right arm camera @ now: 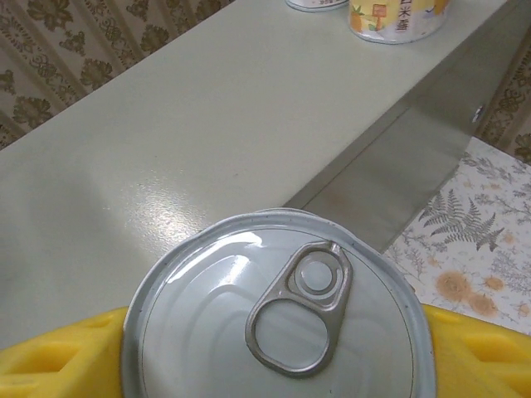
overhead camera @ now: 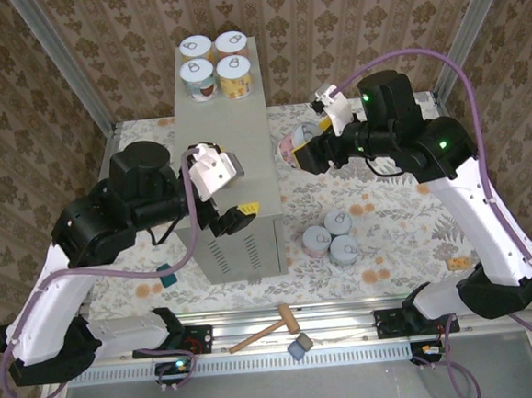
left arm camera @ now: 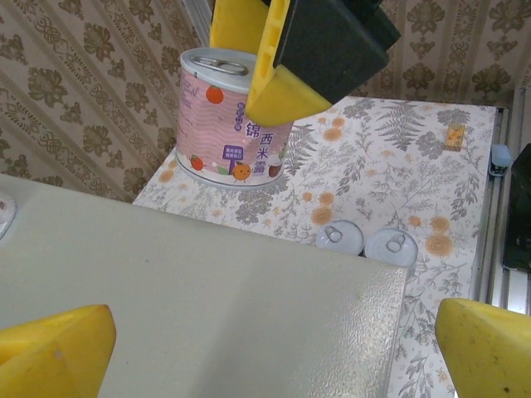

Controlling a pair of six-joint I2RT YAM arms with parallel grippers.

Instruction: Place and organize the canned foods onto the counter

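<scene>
The right hand (overhead camera: 308,149) is clenched on a pink-labelled can (right arm camera: 278,307), its yellow pads (right arm camera: 485,352) pressed against either side just under the lid. The pull tab faces up. It holds the can upright at the right edge of the tall grey box (overhead camera: 229,133), about halfway along, clear of the floral tabletop (overhead camera: 397,221). Four cans (overhead camera: 199,73) stand in a tight two-by-two square at the far end of the box's flat top. Three more cans (overhead camera: 344,247) sit bunched together on the tabletop just to the right of the box's near end. The left hand (overhead camera: 236,194) hangs released, jaws wide apart, over the near part of the box top, gripping nothing.
</scene>
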